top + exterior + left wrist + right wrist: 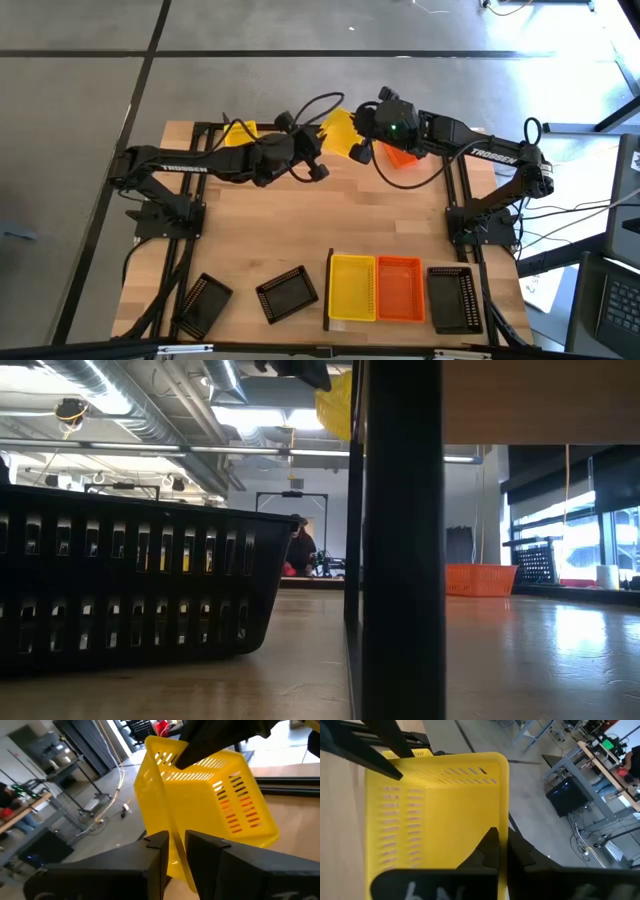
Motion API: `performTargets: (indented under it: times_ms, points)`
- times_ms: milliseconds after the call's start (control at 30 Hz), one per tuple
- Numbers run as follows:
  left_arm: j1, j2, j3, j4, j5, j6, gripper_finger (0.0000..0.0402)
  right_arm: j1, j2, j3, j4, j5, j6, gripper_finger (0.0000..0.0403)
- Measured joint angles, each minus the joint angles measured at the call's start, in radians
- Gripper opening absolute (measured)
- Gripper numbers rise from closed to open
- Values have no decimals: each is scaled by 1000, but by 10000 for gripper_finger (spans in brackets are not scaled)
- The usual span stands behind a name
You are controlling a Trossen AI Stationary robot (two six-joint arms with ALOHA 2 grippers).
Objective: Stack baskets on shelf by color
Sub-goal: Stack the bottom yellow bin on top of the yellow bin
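the wooden bench point(330, 215) carries the shelf point(326, 290) along its near edge, where a yellow basket point(352, 287), an orange basket point(399, 288) and a black basket point(449, 298) sit side by side, with two more black baskets point(287, 294) loose just left of it. at the far edge both arms meet in the air over one lifted yellow basket point(340, 133), with another orange basket point(404, 155) lying under the right arm. the right claw point(501, 851) is shut tight on that basket's rim, and the left claw point(176, 847) has its thin wall between both fingers, still part open. the risk here is the handover: if both arms pull while both grip, the soft mesh could twist or snap free, and if one lets go before the other is firm, the basket could drop off the bench's back edge onto the floor.
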Motion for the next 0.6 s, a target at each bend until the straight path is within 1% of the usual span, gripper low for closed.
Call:
performTargets:
  times_ms: [167,467,600]
  points:
    - [5,6,0,7,-56,48,57,0,0,0,0,-3,26,0]
    - [39,6,0,5,-55,58,57,28,-1,0,16,-2,29,0]
    - [48,6,0,3,-26,57,57,46,-1,0,24,-3,29,0]
